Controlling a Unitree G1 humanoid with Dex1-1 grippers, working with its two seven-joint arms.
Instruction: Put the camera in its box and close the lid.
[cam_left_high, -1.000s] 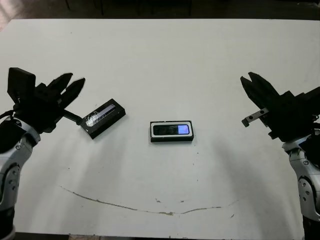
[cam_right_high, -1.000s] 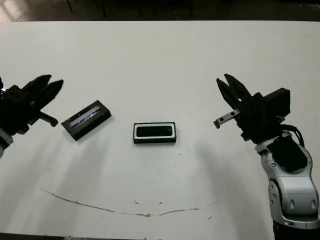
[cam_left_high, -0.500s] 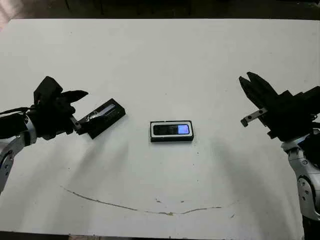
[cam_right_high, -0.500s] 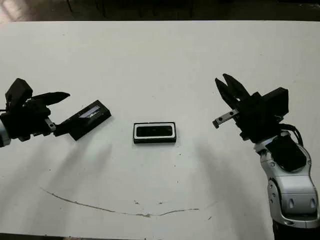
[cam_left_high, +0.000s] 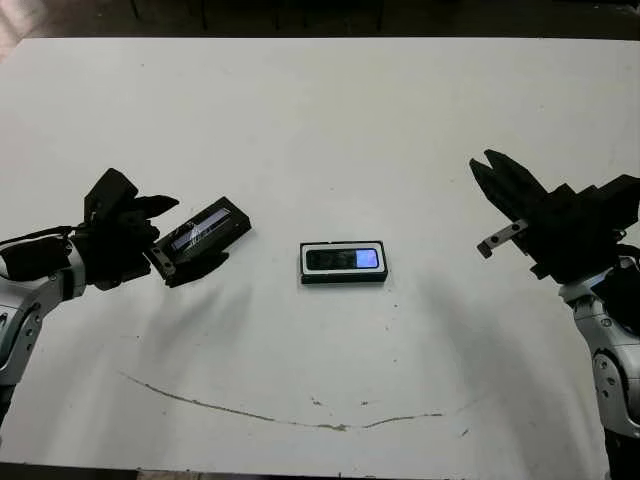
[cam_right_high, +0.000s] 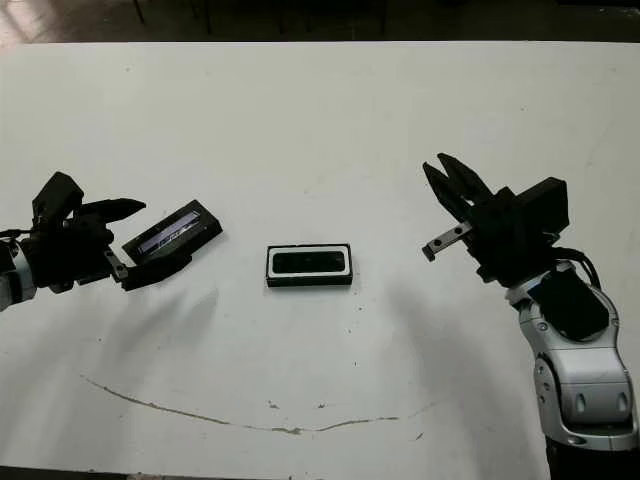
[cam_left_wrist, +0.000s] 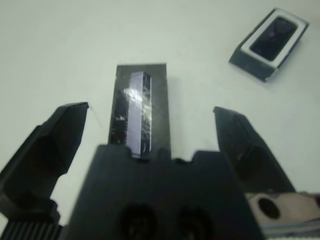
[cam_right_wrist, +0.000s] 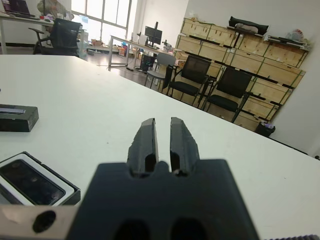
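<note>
The box (cam_left_high: 343, 279) sits at the table's middle, white lining showing around the camera (cam_left_high: 335, 259), which lies flat inside with a bluish glint at its right end. Left of it lies the lid (cam_left_high: 222, 222), a black slab with a shiny stripe, angled on the table. My left gripper (cam_left_high: 198, 231) is open, one finger on each side of the lid's near end; in the left wrist view the lid (cam_left_wrist: 140, 107) lies between the fingers (cam_left_wrist: 57, 137) without touching them. My right gripper (cam_left_high: 484, 163) hovers right of the box, shut and holding nothing.
A thin brownish scuff line (cam_left_high: 300, 420) curves across the table's front. The table's dark far edge (cam_left_high: 320, 36) runs along the back. In the right wrist view, chairs (cam_right_wrist: 192, 72) and stacked crates (cam_right_wrist: 270, 55) stand beyond the table.
My left gripper has dropped and swung right, and its fingers now sit either side of the lid's end. The right gripper has drifted slightly left. Box and camera have not moved.
</note>
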